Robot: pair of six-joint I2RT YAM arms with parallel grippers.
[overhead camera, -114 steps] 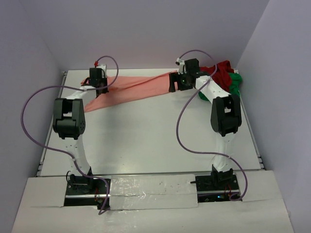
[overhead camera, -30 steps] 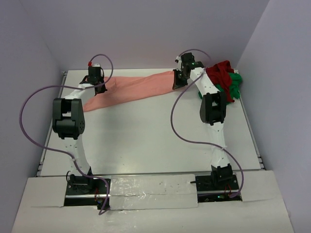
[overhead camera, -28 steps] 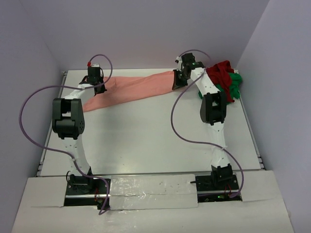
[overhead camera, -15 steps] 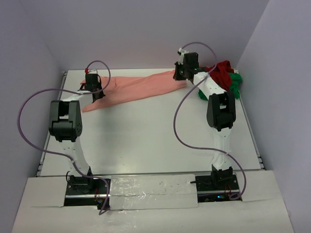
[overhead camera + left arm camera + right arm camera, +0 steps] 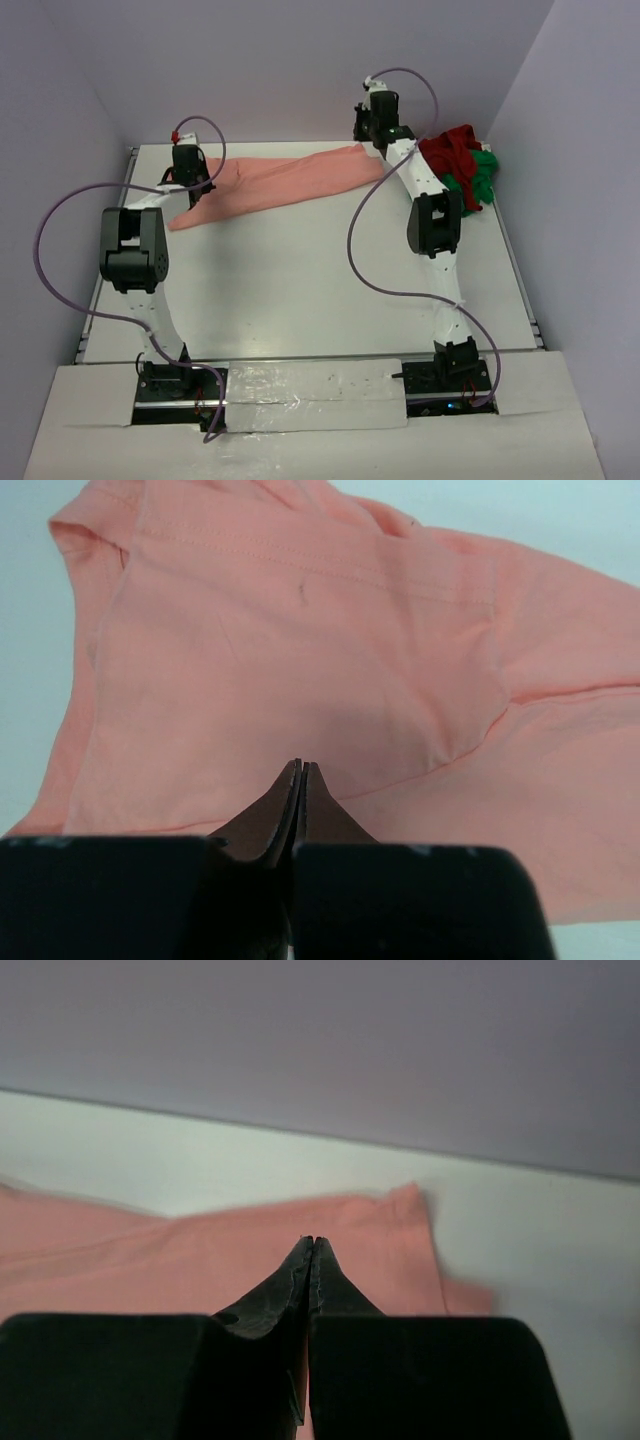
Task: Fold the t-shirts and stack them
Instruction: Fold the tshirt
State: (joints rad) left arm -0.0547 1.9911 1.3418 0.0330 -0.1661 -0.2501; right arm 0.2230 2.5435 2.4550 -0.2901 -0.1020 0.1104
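A salmon-pink t-shirt [image 5: 280, 180] lies stretched out flat across the back of the table, from the left edge toward the right. My left gripper [image 5: 190, 185] hovers over its left end. In the left wrist view the left gripper [image 5: 302, 765] is shut and empty, with a sleeve of the pink t-shirt [image 5: 300, 630] below it. My right gripper [image 5: 365, 135] is raised over the shirt's right end near the back wall. The right gripper [image 5: 312, 1240] is also shut and empty above the pink t-shirt [image 5: 200, 1250]. A dark red t-shirt [image 5: 452, 145] and a bright green t-shirt [image 5: 480, 180] lie crumpled together at the back right.
The white table [image 5: 300, 290] is boxed in by pale walls at the back and on both sides. Purple cables loop off each arm. The back wall stands close behind the right gripper.
Both grippers have lifted off the pink shirt, the right one rising toward the back wall, the left shifting slightly left. The shirt now rests flat.
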